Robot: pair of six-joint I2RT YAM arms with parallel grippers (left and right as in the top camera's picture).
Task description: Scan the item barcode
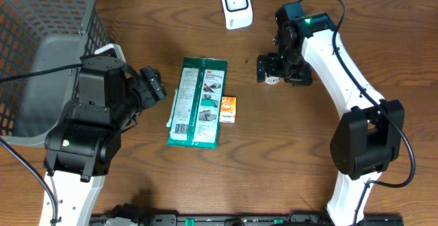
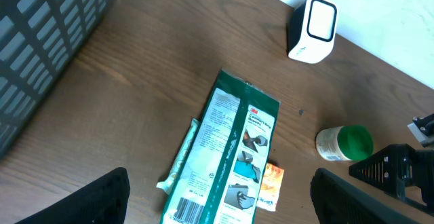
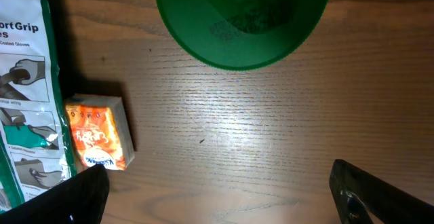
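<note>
a: where's the item?
b: green-lidded bottle (image 2: 344,144) stands on the tabletop (image 1: 301,151), right of the glove packet (image 1: 197,103) and well apart from it. looks upright; the right wrist view sees the lid face-on.
a: right arm?
b: right end effector (image 1: 277,68) hangs over the bottle and hides most of it from overhead. fingers spread wide, not touching it. in the wrist view the lid sits ahead of the fingertips, not between them.
a: left?
b: left end effector (image 1: 154,85) is just off the packet's left edge, pointing at it. fingers spread, gripping nothing.
a: scanner?
b: white scanner (image 1: 236,5) is beyond the packet's far end, slightly right, window up.
a: anything else near?
b: small orange box (image 1: 228,109) lies against the packet's right edge, about midway along. packet lies flat, with a barcode at its near left corner. grey basket (image 1: 41,41) is left of the packet, well apart.
</note>
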